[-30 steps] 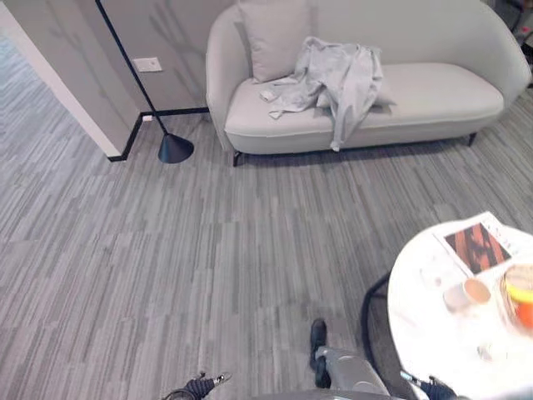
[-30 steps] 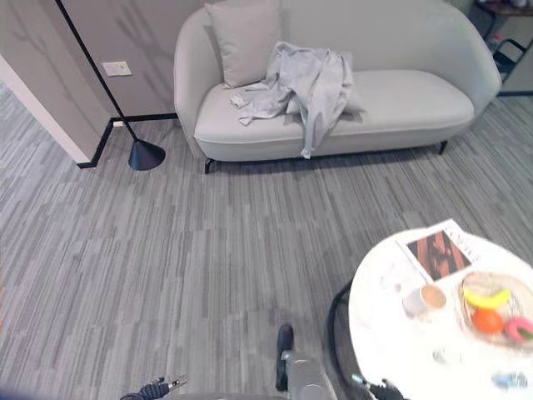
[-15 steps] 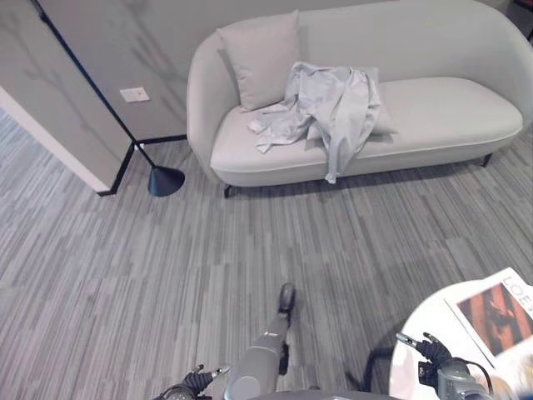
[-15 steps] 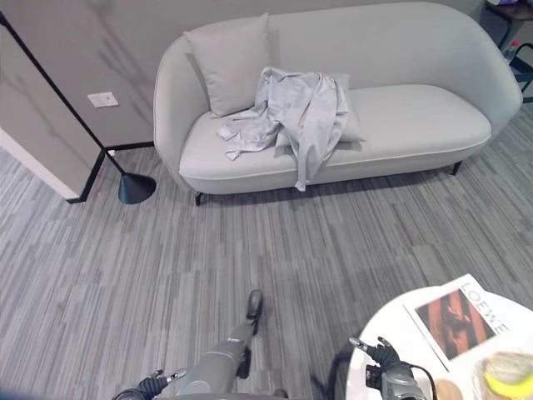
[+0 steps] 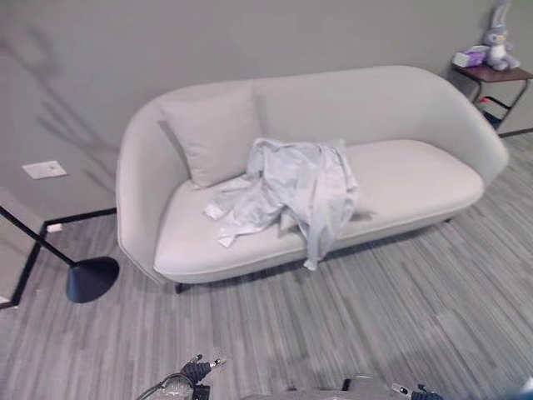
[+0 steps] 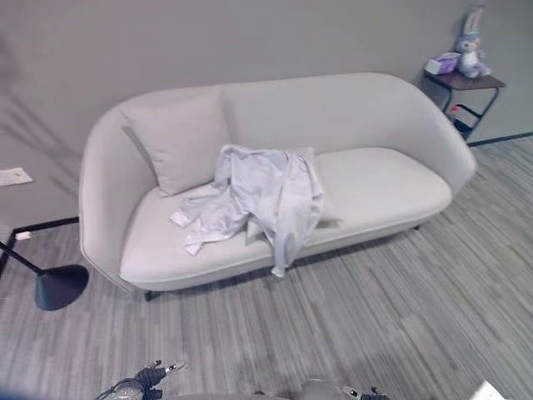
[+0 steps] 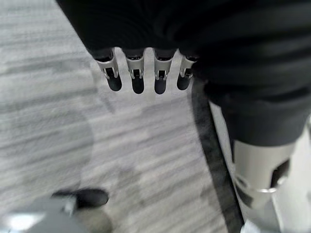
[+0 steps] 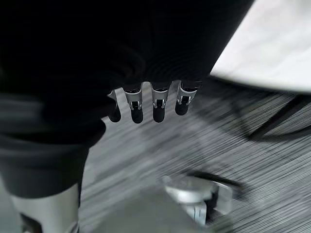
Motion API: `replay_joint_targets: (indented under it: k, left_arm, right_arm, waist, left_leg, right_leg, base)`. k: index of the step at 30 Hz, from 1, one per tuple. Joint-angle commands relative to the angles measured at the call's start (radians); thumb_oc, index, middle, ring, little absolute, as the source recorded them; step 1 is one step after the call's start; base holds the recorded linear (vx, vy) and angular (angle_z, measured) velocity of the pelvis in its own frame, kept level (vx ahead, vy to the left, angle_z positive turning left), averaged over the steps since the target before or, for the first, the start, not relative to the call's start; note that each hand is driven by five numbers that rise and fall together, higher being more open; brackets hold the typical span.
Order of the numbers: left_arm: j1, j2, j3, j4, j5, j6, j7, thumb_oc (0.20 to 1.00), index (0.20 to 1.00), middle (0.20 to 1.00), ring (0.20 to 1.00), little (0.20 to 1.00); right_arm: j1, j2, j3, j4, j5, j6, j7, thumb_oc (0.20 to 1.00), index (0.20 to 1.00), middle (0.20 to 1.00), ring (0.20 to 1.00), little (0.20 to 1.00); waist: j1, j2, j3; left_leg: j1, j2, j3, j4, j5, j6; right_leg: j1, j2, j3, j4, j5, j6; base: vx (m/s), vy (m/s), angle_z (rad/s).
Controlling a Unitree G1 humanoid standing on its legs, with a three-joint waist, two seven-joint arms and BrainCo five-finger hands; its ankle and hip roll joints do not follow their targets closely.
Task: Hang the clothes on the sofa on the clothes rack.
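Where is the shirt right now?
The shirt lies crumpled on the middle of the sofa seat in the eye views, just right of the cushion, one end hanging over the front edge.

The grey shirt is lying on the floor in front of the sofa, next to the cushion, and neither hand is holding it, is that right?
Not quite. The grey shirt lies on the sofa seat, one part hanging over its front edge, as the left eye view shows. It is beside the cushion, and neither hand holds it.
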Motion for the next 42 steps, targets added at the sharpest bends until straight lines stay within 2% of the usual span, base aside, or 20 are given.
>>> replay_joint_targets:
  k: [1,4,6,8,9,10,11,13,14,15,16,17,19,20,21,22,25,31,37,42]
  left_arm:
    - [0.000,0.017,0.013,-0.025,-0.012,-0.016,0.017,1.000,1.000,1.000,1.000,1.000]
    - [-0.005,0.006,0.016,-0.025,0.000,-0.025,0.014,1.000,1.000,1.000,1.000,1.000]
    - [-0.003,0.002,0.021,-0.026,-0.001,-0.025,0.010,1.000,1.000,1.000,1.000,1.000]
    - [-0.004,-0.010,0.004,-0.025,0.018,-0.027,0.008,1.000,1.000,1.000,1.000,1.000]
    - [-0.007,-0.011,0.001,-0.028,0.017,-0.027,0.011,1.000,1.000,1.000,1.000,1.000]
    - [-0.013,-0.009,-0.009,-0.040,0.012,-0.028,0.013,1.000,1.000,1.000,1.000,1.000]
    - [-0.014,-0.009,-0.017,-0.045,0.010,-0.027,0.013,1.000,1.000,1.000,1.000,1.000]
    - [-0.016,-0.012,-0.032,-0.054,0.011,-0.025,0.010,1.000,1.000,1.000,1.000,1.000]
    - [-0.016,-0.012,-0.032,-0.054,0.011,-0.025,0.010,1.000,1.000,1.000,1.000,1.000]
    - [-0.022,-0.009,-0.034,-0.058,0.000,-0.021,0.014,1.000,1.000,1.000,1.000,1.000]
    - [-0.028,-0.010,-0.036,-0.053,-0.007,-0.018,0.013,1.000,1.000,1.000,1.000,1.000]
    - [-0.030,-0.010,-0.034,-0.054,-0.010,-0.020,0.014,1.000,1.000,1.000,1.000,1.000]
    - [-0.032,-0.015,-0.034,-0.054,-0.014,-0.022,0.014,1.000,1.000,1.000,1.000,1.000]
    - [-0.034,-0.017,-0.034,-0.051,-0.016,-0.024,0.014,1.000,1.000,1.000,1.000,1.000]
    - [-0.036,-0.016,-0.037,-0.050,-0.026,-0.026,0.016,1.000,1.000,1.000,1.000,1.000]
    - [-0.037,-0.019,-0.040,-0.046,-0.026,-0.026,0.014,1.000,1.000,1.000,1.000,1.000]
    - [-0.025,-0.024,-0.031,-0.026,-0.020,-0.027,0.018,1.000,1.000,1.000,1.000,1.000]
    - [-0.007,-0.013,-0.012,-0.011,-0.006,-0.028,0.015,1.000,1.000,1.000,1.000,1.000]
    - [-0.005,0.006,-0.005,-0.043,-0.010,-0.041,0.023,1.000,1.000,1.000,1.000,1.000]
    - [-0.005,0.051,-0.010,-0.223,-0.014,-0.061,0.042,1.000,1.000,1.000,1.000,1.000]
  right_arm:
    - [-0.046,-0.029,-0.050,0.010,0.009,-0.008,-0.014,1.000,1.000,1.000,1.000,1.000]
    - [-0.042,-0.029,-0.054,0.018,0.013,-0.008,-0.014,1.000,1.000,1.000,1.000,1.000]
    - [-0.038,-0.029,-0.054,0.023,0.008,-0.005,-0.009,1.000,1.000,1.000,1.000,1.000]
    - [-0.018,-0.038,-0.046,0.027,0.002,-0.008,-0.005,1.000,1.000,1.000,1.000,1.000]
    - [-0.017,-0.042,-0.045,0.027,0.002,-0.009,-0.006,1.000,1.000,1.000,1.000,1.000]
    - [-0.012,-0.050,-0.052,0.033,0.009,-0.008,-0.009,1.000,1.000,1.000,1.000,1.000]
    - [-0.011,-0.053,-0.051,0.037,0.015,-0.010,-0.011,1.000,1.000,1.000,1.000,1.000]
    - [-0.012,-0.066,-0.044,0.050,0.011,-0.010,-0.012,1.000,1.000,1.000,1.000,1.000]
    - [-0.012,-0.066,-0.044,0.050,0.011,-0.011,-0.012,1.000,1.000,1.000,1.000,1.000]
    - [-0.020,-0.075,-0.045,0.055,0.010,-0.007,-0.018,1.000,1.000,1.000,1.000,1.000]
    - [-0.029,-0.081,-0.045,0.058,0.012,-0.003,-0.023,1.000,1.000,1.000,1.000,1.000]
    - [-0.033,-0.086,-0.045,0.058,0.014,-0.003,-0.025,1.000,1.000,1.000,1.000,1.000]
    - [-0.035,-0.092,-0.047,0.063,0.015,-0.005,-0.029,1.000,1.000,1.000,1.000,1.000]
    - [-0.040,-0.096,-0.044,0.061,0.011,-0.007,-0.029,1.000,1.000,1.000,1.000,1.000]
    - [-0.044,-0.099,-0.044,0.057,0.007,-0.010,-0.034,1.000,1.000,1.000,1.000,1.000]
    - [-0.042,-0.101,-0.047,0.058,0.011,-0.011,-0.035,1.000,1.000,1.000,1.000,1.000]
    - [-0.029,-0.088,-0.053,0.064,-0.003,-0.007,-0.034,1.000,1.000,1.000,1.000,1.000]
    - [-0.019,-0.071,-0.066,0.078,-0.011,-0.005,-0.030,1.000,1.000,1.000,1.000,1.000]
    - [-0.017,-0.078,-0.119,0.070,0.028,-0.011,-0.040,1.000,1.000,1.000,1.000,1.000]
    - [-0.005,-0.119,-0.201,-0.004,0.067,-0.028,-0.058,1.000,1.000,1.000,1.000,1.000]
  waist:
    - [-0.011,-0.055,0.072]
    - [-0.046,-0.059,0.083]
    - [-0.058,-0.061,0.081]
    - [-0.070,-0.073,0.053]
    - [-0.076,-0.068,0.048]
    - [-0.080,-0.058,0.040]
    - [-0.079,-0.059,0.041]
    - [-0.076,-0.065,0.050]
    - [-0.077,-0.065,0.050]
    - [-0.065,-0.086,0.070]
    - [-0.055,-0.099,0.082]
    - [-0.047,-0.106,0.089]
    - [-0.028,-0.114,0.098]
    - [-0.018,-0.109,0.102]
    - [-0.004,-0.080,0.104]
    - [-0.004,-0.069,0.106]
    - [-0.015,-0.048,0.082]
    - [-0.018,-0.043,0.057]
    - [-0.027,-0.052,0.058]
    - [-0.043,-0.058,0.058]
  left_leg:
    - [0.000,0.079,0.026,-0.001,-0.052,-0.057]
    - [0.092,0.086,-0.008,-0.001,-0.117,-0.073]
    - [0.128,0.097,-0.024,-0.001,-0.146,-0.082]
    - [0.158,0.121,-0.039,-0.001,-0.176,-0.091]
    - [0.170,0.144,-0.040,-0.001,-0.168,-0.101]
    - [0.155,0.181,-0.037,0.077,-0.119,-0.128]
    - [0.126,0.184,-0.040,0.151,-0.083,-0.138]
    - [0.056,0.168,-0.047,0.313,-0.025,-0.148]
    - [0.053,0.168,-0.048,0.319,-0.028,-0.148]
    - [-0.044,0.152,-0.039,0.478,0.019,-0.155]
    - [-0.105,0.141,-0.020,0.516,0.006,-0.148]
    - [-0.150,0.140,0.000,0.504,-0.016,-0.140]
    - [-0.184,0.149,0.024,0.387,-0.073,-0.127]
    - [-0.196,0.160,0.017,0.307,-0.055,-0.130]
    - [-0.203,0.184,-0.021,0.146,0.030,-0.144]
    - [-0.203,0.196,-0.020,0.112,0.055,-0.152]
    - [-0.153,0.205,-0.017,0.040,0.057,-0.157]
    - [-0.093,0.187,0.019,-0.001,0.031,-0.148]
    - [-0.076,0.157,0.058,-0.001,-0.003,-0.126]
    - [-0.063,0.137,0.090,-0.001,-0.030,-0.109]
  right_leg:
    - [0.162,0.044,0.058,-0.336,0.244,0.059]
    - [0.086,0.083,0.078,-0.507,0.328,0.097]
    - [0.056,0.093,0.073,-0.527,0.343,0.110]
    - [0.103,0.104,0.084,-0.531,0.358,0.087]
    - [0.114,0.117,0.097,-0.517,0.358,0.081]
    - [0.135,0.135,0.104,-0.487,0.337,0.059]
    - [0.153,0.139,0.102,-0.484,0.326,0.047]
    - [0.201,0.153,0.103,-0.492,0.293,0.020]
    - [0.201,0.153,0.102,-0.492,0.293,0.019]
    - [0.247,0.148,0.105,-0.508,0.269,-0.001]
    - [0.268,0.141,0.112,-0.522,0.258,-0.004]
    - [0.283,0.136,0.115,-0.530,0.247,-0.002]
    - [0.302,0.126,0.127,-0.531,0.226,0.009]
    - [0.310,0.128,0.134,-0.531,0.217,0.014]
    - [0.328,0.145,0.147,-0.531,0.200,0.017]
    - [0.340,0.146,0.149,-0.531,0.192,0.018]
    - [0.351,0.150,0.166,-0.531,0.184,0.023]
    - [0.336,0.125,0.192,-0.531,0.203,0.037]
    - [0.310,0.089,0.219,-0.531,0.237,0.072]
    - [0.288,0.066,0.245,-0.531,0.263,0.104]
  base:
    - [0.47,-0.128,0.31]
    - [0.49,-0.119,0.31]
    - [0.48,-0.188,0.79]
    - [0.52,-0.293,0.53]
    - [0.50,-0.323,0.65]
    - [0.44,-0.322,0.52]
    - [0.39,-0.310,0.22]
    - [0.20,-0.191,0.21]
    - [0.17,-0.208,-0.03]
    - [0.13,-0.179,-0.20]
    - [0.19,-0.211,-0.35]
    - [0.16,-0.087,-0.25]
    - [0.18,0.016,-0.44]
    - [0.23,0.137,-0.83]
    - [0.19,0.163,-0.69]
    - [0.16,0.176,-0.33]
    - [0.12,0.147,-0.18]
    - [0.05,0.154,-0.35]
    - [0.00,0.147,-0.21]
    - [0.01,0.117,-0.26]
